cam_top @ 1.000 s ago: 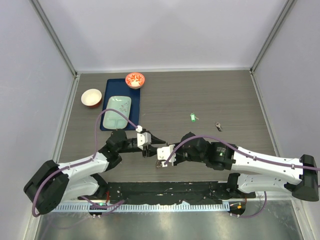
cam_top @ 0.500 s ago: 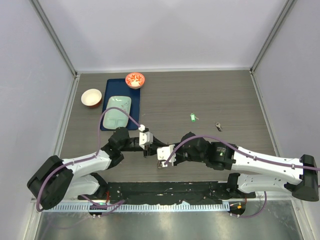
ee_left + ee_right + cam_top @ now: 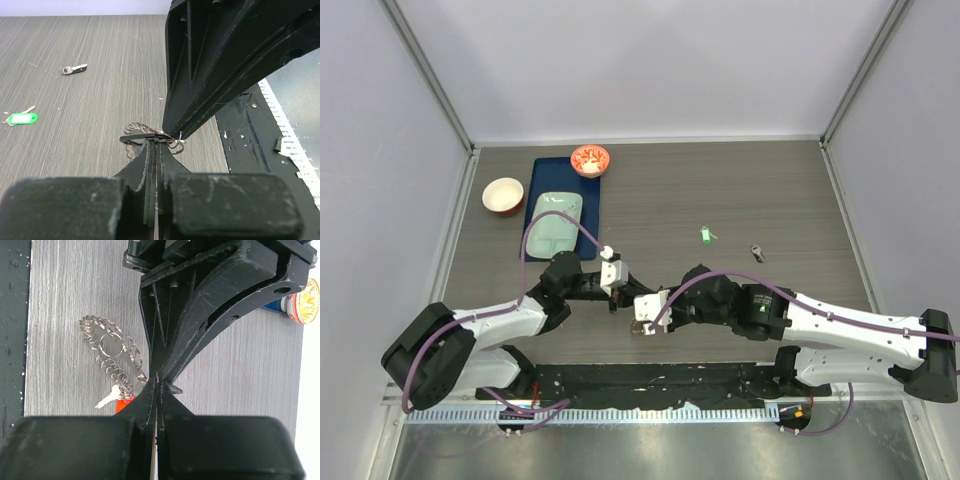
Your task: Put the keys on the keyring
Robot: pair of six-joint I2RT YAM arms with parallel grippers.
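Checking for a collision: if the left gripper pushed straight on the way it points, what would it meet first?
The right gripper: its tips sit directly ahead of the left gripper, seemingly almost touching, with the keyring at their tips.

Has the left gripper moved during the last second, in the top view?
Yes. The left gripper has shifted slightly to the right and toward the near edge, away from the blue tray.

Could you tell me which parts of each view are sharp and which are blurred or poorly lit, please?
Top external: even, soft light, sharp throughout. Left wrist: the left fingers are blurred near the lens, while the green key and the table grain are sharp. Right wrist: right fingers blurred, keyring crisp.
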